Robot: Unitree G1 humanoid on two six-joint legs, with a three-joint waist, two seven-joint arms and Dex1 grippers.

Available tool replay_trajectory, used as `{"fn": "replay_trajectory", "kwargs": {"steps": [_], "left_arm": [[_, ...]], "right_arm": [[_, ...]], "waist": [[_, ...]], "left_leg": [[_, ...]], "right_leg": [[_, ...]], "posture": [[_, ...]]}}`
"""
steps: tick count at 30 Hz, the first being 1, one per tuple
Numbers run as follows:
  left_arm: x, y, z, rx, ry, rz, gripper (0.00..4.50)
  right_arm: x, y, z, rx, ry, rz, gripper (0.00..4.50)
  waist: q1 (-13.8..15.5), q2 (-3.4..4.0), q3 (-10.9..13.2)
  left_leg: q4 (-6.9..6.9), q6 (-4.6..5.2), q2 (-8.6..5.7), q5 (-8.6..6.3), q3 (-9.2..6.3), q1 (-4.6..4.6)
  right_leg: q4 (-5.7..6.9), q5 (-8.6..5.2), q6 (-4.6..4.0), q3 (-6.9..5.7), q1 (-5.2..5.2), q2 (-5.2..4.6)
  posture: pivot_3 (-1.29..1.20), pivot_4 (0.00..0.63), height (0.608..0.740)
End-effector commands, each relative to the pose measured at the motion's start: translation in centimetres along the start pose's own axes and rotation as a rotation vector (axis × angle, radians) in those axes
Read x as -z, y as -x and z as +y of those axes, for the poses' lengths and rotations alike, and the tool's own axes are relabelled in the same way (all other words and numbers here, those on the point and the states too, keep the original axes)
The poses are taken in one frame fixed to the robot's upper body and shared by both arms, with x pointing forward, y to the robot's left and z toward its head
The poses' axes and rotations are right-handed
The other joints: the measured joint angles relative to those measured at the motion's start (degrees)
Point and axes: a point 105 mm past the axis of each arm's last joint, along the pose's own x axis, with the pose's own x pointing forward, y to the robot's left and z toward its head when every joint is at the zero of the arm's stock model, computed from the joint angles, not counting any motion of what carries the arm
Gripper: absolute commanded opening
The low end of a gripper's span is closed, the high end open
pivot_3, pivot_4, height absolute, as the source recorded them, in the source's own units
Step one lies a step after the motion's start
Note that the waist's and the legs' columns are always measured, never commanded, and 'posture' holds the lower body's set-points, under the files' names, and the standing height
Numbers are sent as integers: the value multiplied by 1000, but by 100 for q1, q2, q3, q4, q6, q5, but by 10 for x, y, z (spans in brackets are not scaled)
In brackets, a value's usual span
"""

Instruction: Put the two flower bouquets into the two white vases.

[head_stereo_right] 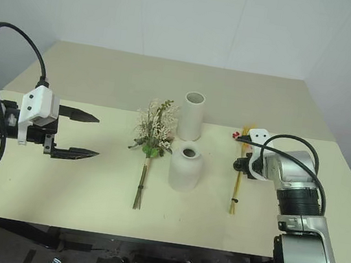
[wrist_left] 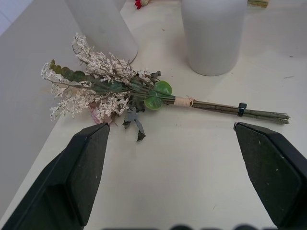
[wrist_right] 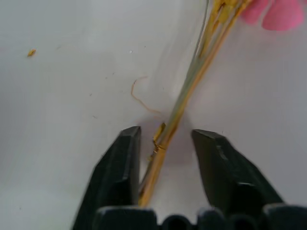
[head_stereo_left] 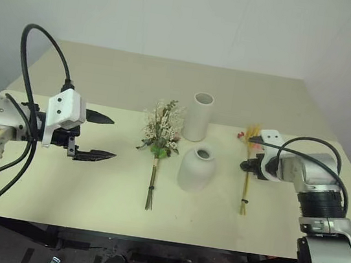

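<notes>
left gripper [head_stereo_left: 99, 137]: wide open, level | right gripper [wrist_right: 165, 143]: partly closed, tilted down

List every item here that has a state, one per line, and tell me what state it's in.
bushy bouquet: lying flat on the table, not held.
thin bouquet: lying flat, stems between the right gripper's fingers.
tall vase: upright, no flowers in it.
dome vase: upright, no flowers in it.
left gripper: open wide, holding nothing.
right gripper: partly closed around the thin bouquet's stems, a gap showing.
</notes>
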Motion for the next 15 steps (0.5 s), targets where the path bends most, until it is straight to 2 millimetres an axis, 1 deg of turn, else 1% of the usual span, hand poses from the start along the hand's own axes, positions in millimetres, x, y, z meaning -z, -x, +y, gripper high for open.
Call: {"fn": "replay_trajectory", "kwargs": {"steps": [1,2,3,5,6,8,10,11,13,14,15], "left_arm": [[-10,2,-2,-5,-18,-28,4500],[-10,2,-3,-5,-16,-29,4500],[-10,2,-3,-6,-15,-28,4500],[-10,2,-3,-10,-13,-25,4500],[-10,3,-2,-13,-13,-24,4500],[-9,3,-2,-18,-13,-21,4500],[-9,4,-1,-21,-14,-17,4500],[-9,4,-1,-23,-15,-16,4500],[-9,5,1,-26,-16,-14,4500],[-9,5,1,-27,-16,-13,4500],[-10,5,1,-28,-17,-13,4500]], "right_arm": [[-8,1,-2,17,28,-30,733],[-6,-1,-4,29,27,-26,320],[-6,-2,-5,36,26,-25,9],[-8,-2,-6,41,21,-29,9],[-17,0,-9,66,21,-75,9],[-42,9,-14,136,28,-206,9],[-73,25,-16,211,61,-385,9],[-93,38,-16,253,64,-521,9],[-135,72,-10,338,114,-822,9],[-150,86,-6,361,124,-939,9],[-159,95,-2,369,124,-1011,9]], "waist": [[2,0,0],[2,0,0],[2,0,0],[0,0,0],[0,0,0],[-7,0,0],[-21,1,0],[-29,1,0],[-65,2,1],[-92,2,1],[-123,3,2]], "left_leg": [[0,0,0,0,0,0],[0,0,0,0,0,0],[0,0,0,0,0,0],[0,0,0,0,0,0],[1,0,0,0,0,1],[1,0,0,1,0,4],[1,1,0,3,-1,3],[1,1,0,4,-1,3],[1,1,0,4,-2,2],[0,1,0,4,-2,1],[0,1,0,4,-2,0]], "right_leg": [[0,0,0,0,0,0],[-1,0,-1,0,1,0],[-2,2,-4,0,1,0],[-2,2,-4,0,2,0],[-1,2,-4,0,2,0],[0,3,2,0,3,0],[2,1,10,0,1,1],[2,1,12,1,0,1],[1,2,13,1,0,1],[1,1,14,1,-3,1],[1,2,14,1,-3,1]], "posture": [[0,150,740],[0,150,740],[0,150,740],[0,150,740],[0,150,740],[0,150,740],[0,150,740],[0,150,740],[0,150,740],[0,150,740],[0,150,740]]}}
